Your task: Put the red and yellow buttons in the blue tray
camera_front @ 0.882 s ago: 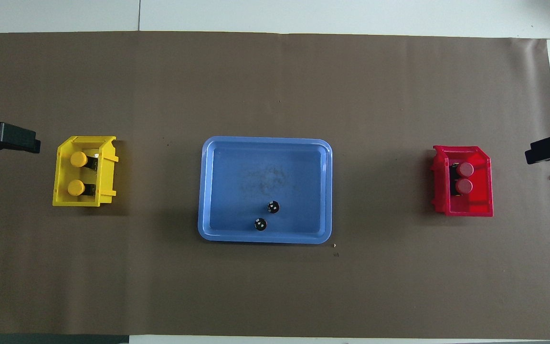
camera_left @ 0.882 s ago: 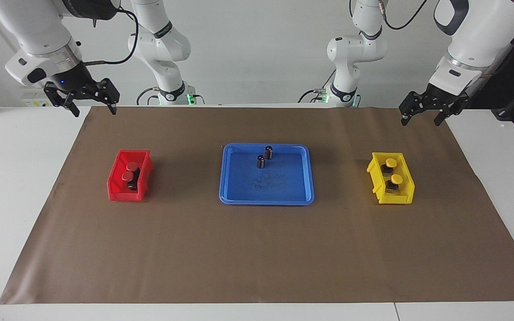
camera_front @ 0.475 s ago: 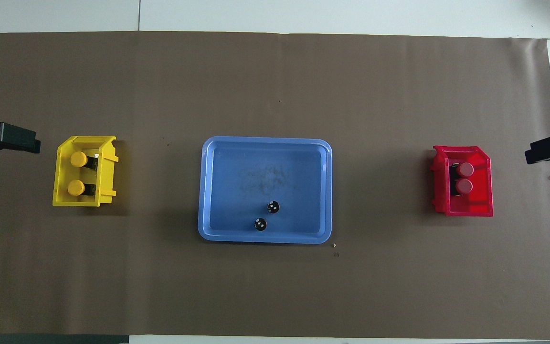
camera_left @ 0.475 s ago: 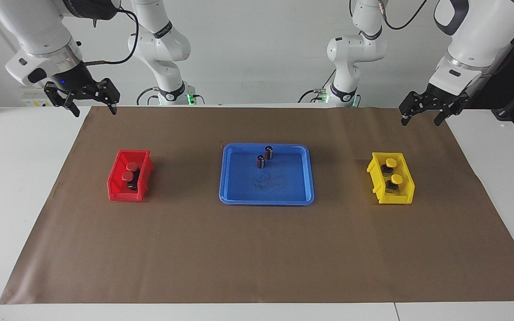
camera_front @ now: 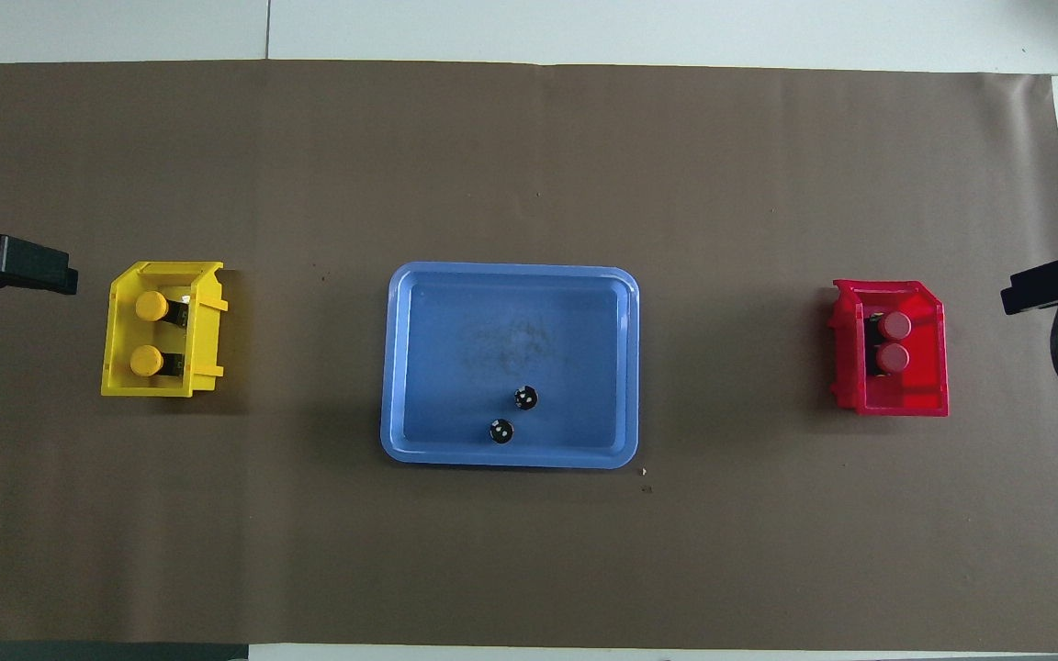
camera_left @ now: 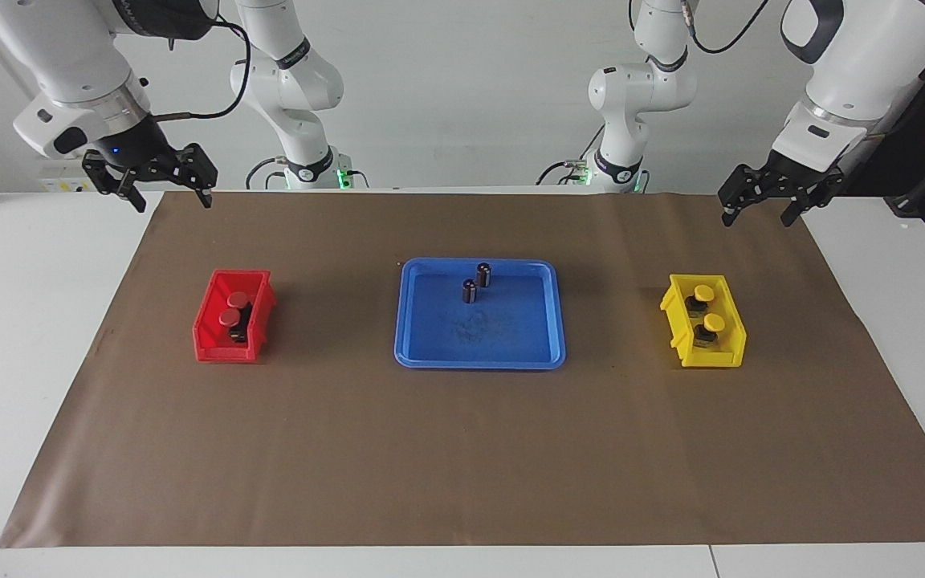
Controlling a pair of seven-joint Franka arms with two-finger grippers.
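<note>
Red buttons [camera_left: 232, 310]: two, in the red bin [camera_left: 209, 337], toward the right arm's end. Yellow buttons [camera_left: 707, 307]: two, in the yellow bin [camera_left: 726, 347], toward the left arm's end. Tray [camera_left: 511, 345]: between the bins, holding two dark cylinders [camera_left: 476, 282]. All unmoved. Right pincer [camera_left: 167, 189]: open, empty, over the paper's corner; shifted slightly toward the tray since a moment ago. Left pincer [camera_left: 758, 207]: open, empty, waiting, unchanged.
</note>
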